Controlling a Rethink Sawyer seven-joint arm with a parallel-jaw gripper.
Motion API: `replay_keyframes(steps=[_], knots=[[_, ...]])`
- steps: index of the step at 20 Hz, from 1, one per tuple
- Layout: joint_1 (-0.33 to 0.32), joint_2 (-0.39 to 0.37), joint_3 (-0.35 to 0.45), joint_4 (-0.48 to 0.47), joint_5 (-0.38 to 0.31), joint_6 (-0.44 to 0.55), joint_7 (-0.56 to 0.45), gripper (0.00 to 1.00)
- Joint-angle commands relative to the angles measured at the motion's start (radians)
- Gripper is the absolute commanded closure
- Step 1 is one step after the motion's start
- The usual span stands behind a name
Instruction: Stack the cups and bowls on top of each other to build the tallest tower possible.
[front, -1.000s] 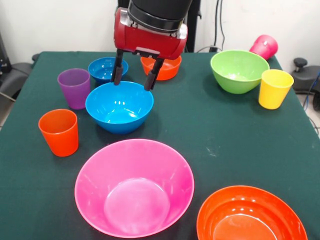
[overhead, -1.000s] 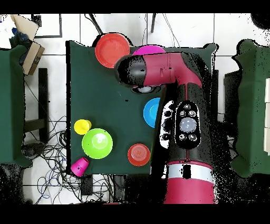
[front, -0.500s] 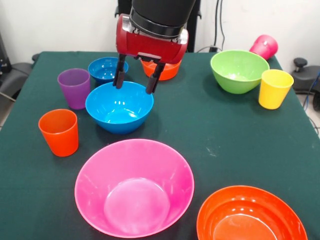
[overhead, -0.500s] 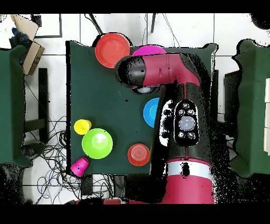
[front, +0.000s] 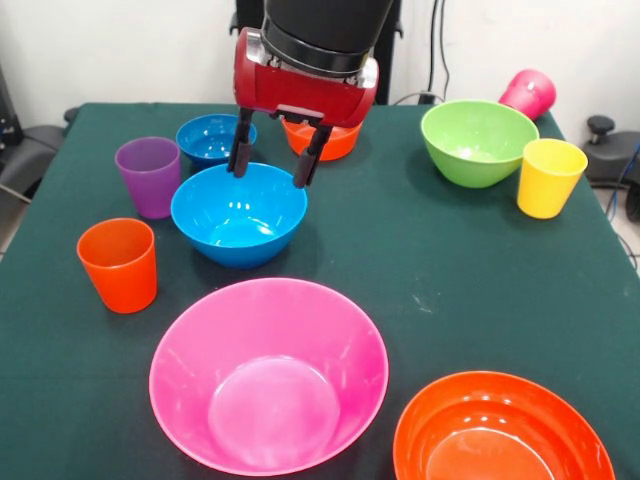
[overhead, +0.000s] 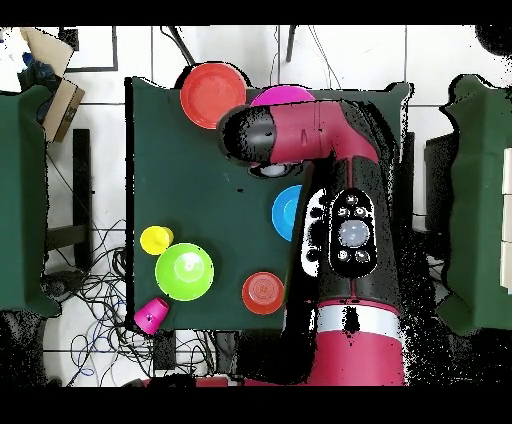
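Note:
My gripper (front: 272, 162) is open and empty, its two fingers hanging high above the table, nearer the camera than the far rim of the medium blue bowl (front: 238, 215). The small blue bowl (front: 208, 137) and the small orange bowl (front: 330, 142) stand behind it. The purple cup (front: 148, 176) and the orange cup (front: 118, 264) stand at the left. The very large pink bowl (front: 268, 373) and the large orange bowl (front: 500, 432) are nearest the camera. The lime green bowl (front: 478, 140), the yellow cup (front: 549, 177) and the magenta cup (front: 528, 93), lying on its side, are at the right. Nothing is stacked.
All stand on a dark green table (front: 430, 260). In the overhead view the arm (overhead: 345, 230) covers the gripper, part of the medium blue bowl (overhead: 284, 212) and most of the pink bowl (overhead: 283, 94). The large orange bowl (overhead: 212, 95) and the lime green bowl (overhead: 184, 271) show fully.
My gripper has shifted slightly to the right and a little down. It stays open. The cups and bowls have not moved.

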Motion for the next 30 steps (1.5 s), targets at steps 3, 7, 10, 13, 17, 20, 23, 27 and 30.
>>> replay_keyframes(steps=[3, 7, 10, 13, 17, 20, 23, 27, 30], knots=[[0.026, 0.047, 0.074, 0.067, 0.002, 0.024, -0.037, 0.0], [0.028, 0.053, 0.076, 0.065, 0.003, 0.022, -0.036, 0.0], [0.031, 0.055, 0.076, 0.067, 0.002, 0.018, -0.031, 0.0], [0.034, 0.062, 0.077, 0.064, 0.002, 0.012, -0.028, 0.0], [0.034, 0.069, 0.078, 0.065, 0.001, 0.003, -0.024, 0.0], [0.036, 0.073, 0.078, 0.064, 0.0, 0.001, -0.021, 0.0], [0.037, 0.083, 0.078, 0.061, -0.005, -0.013, -0.016, 0.0], [0.036, 0.089, 0.077, 0.063, -0.011, -0.028, -0.015, 0.0], [0.038, 0.093, 0.076, 0.059, -0.014, -0.031, -0.016, 0.0]])
